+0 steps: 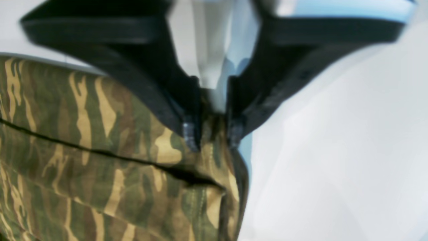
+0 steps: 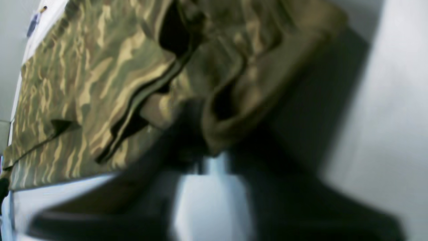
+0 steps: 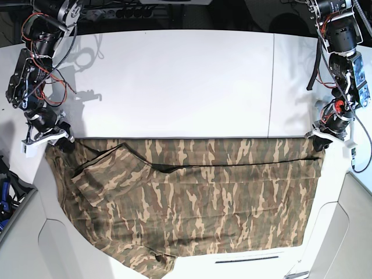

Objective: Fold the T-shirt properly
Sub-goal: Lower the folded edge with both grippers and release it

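Note:
The camouflage T-shirt [image 3: 192, 197] lies spread across the front of the white table [image 3: 186, 81], its lower part hanging over the front edge. My left gripper [image 3: 320, 141] is closing on the shirt's top right corner; the left wrist view shows its fingers [image 1: 190, 132] around the cloth [image 1: 100, 160]. My right gripper [image 3: 57, 139] is closing on the top left corner; the right wrist view shows bunched cloth [image 2: 217, 83] in its jaws. The collar is not visible.
The far half of the table is bare white, with a seam line [image 3: 272, 81] on the right. Cables and arm bases [image 3: 40, 35] stand at the back corners. Grey panels [image 3: 349, 232] flank the table's front.

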Controlling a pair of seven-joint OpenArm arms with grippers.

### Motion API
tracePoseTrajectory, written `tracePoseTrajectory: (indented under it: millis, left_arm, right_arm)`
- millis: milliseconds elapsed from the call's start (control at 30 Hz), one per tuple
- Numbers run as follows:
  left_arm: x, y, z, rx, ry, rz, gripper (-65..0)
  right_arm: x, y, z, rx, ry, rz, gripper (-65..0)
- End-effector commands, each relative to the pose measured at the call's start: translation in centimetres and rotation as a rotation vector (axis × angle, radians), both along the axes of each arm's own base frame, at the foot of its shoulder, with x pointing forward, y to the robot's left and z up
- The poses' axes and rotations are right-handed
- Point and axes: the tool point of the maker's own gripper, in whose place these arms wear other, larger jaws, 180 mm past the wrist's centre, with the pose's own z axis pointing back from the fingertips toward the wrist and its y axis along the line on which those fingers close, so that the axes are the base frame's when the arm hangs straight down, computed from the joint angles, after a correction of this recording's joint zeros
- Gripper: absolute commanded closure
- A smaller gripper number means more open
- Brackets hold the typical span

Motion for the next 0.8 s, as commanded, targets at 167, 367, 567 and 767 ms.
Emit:
tracePoseTrajectory:
  millis: [167, 367, 567, 767]
  left_arm:
    - [1.6, -0.3, 2.7, 0.019, -0.088, -0.076, 0.0]
    - [1.1, -0.2, 3.3, 0.023, -0.074, -0.098, 0.0]
    - [-1.6, 0.8, 5.0, 0.015, -0.106, -0.093, 0.0]
    - [-4.7, -0.9, 5.1, 0.037, -0.073, -0.167, 0.0]
  right_arm:
    - [1.7, -0.5, 2.4, -0.013, -0.069, 0.019, 0.0]
    - [0.7, -1.0, 2.5, -0.047, -0.014, 0.065, 0.0]
    - [-2.3, -1.1, 3.7, -0.068, -0.029, 0.094, 0.0]
    - [-5.5, -0.6, 4.4, -0.112, -0.015, 0.137, 0.0]
